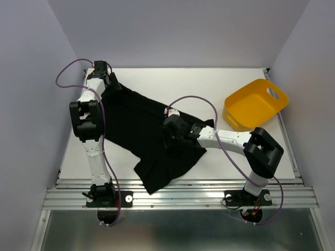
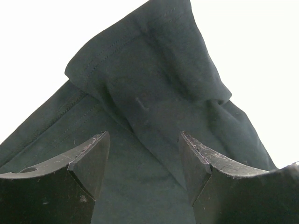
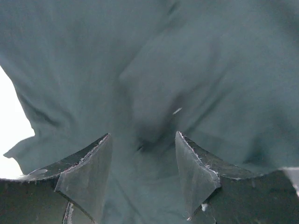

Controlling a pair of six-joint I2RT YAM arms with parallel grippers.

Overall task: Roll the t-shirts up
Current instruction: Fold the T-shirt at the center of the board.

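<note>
Both tools released: left tool (image 2: 144, 140) and right tool (image 3: 142, 137) hover over black t-shirt (image 1: 136, 125), spread rumpled across desk (image 1: 209, 83). Right of it, yellow tub (image 1: 235, 119), only bare plastic inside.

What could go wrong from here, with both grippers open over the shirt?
1. The shirt lies skewed and wrinkled; rolling it as is would likely give a lumpy roll.
2. The right gripper stands open over mid-cloth, so closing may pinch several layers; the left gripper faces a folded-over corner.
3. The shirt's near corner reaches the front edge of the table; a pull toward the bases might drag it off.
</note>
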